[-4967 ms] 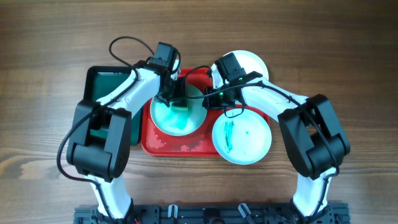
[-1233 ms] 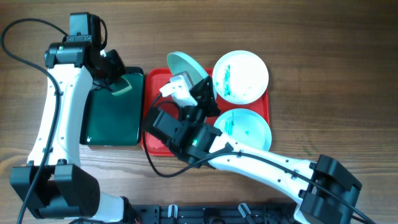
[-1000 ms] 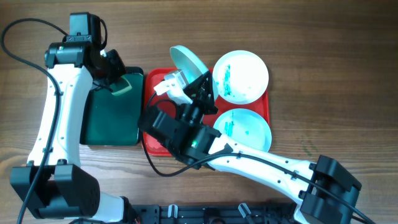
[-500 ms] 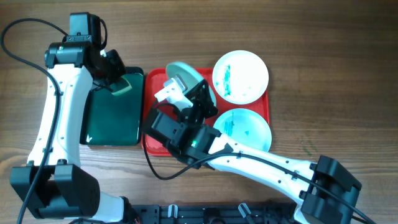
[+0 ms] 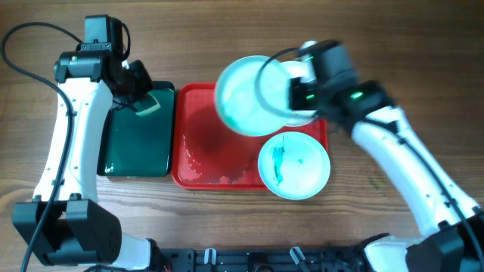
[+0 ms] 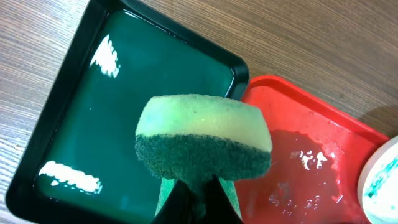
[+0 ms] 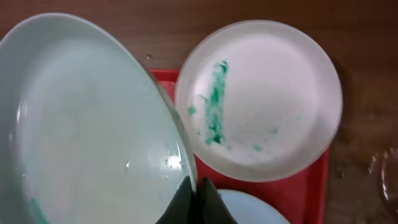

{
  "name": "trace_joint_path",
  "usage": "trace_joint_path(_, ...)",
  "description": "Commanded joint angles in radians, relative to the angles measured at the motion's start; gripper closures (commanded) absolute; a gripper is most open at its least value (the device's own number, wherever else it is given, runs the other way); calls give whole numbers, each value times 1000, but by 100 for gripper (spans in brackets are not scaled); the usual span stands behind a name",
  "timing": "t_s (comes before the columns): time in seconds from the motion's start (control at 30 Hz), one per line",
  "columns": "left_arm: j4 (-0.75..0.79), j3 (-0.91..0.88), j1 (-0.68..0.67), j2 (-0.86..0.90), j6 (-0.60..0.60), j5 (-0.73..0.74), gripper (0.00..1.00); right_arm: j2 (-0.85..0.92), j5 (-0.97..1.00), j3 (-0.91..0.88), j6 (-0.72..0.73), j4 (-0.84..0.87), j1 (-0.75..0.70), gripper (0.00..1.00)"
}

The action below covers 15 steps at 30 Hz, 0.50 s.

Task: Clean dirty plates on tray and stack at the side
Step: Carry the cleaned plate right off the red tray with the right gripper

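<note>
Overhead: the left gripper (image 5: 134, 89) is clamped on a sponge (image 5: 149, 104) above the far corner of the green tray (image 5: 136, 155). The right gripper (image 5: 299, 89), blurred, pinches the rim of the held plate (image 5: 246, 94), a pale teal dish raised over the far side of the red tray (image 5: 204, 162). The front plate (image 5: 293, 165), streaked with teal, lies at the tray's near right corner and overhangs the rim. Both trays sit side by side on a wood-grain table (image 5: 393, 30).

Left wrist: the fingers are closed on the sponge's underside, its yellow face up and its dark scouring layer below. Beneath it, liquid in the green tray reflects light. The red tray beside it is wet, and a plate's edge shows at the right.

Right wrist: the fingers (image 7: 186, 199) are pressed together on the held plate's rim, and the dish tilts at the left. The back plate (image 7: 261, 99), smeared with teal, lies on the red tray. The front plate's edge peeks in below.
</note>
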Motion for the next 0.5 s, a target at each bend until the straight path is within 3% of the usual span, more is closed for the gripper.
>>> trace_joint_path(0.0,3,3,7,9,-9,-16,96,-13,-224,8,46,-48,-195,96)
trace_joint_path(0.2,3,3,7,9,-9,-16,96,-7,-180,-6,50,-110,-539,96)
trace_joint_path(0.47,3,3,7,9,-9,-16,96,-4,16,-206,76,-17,-722,96)
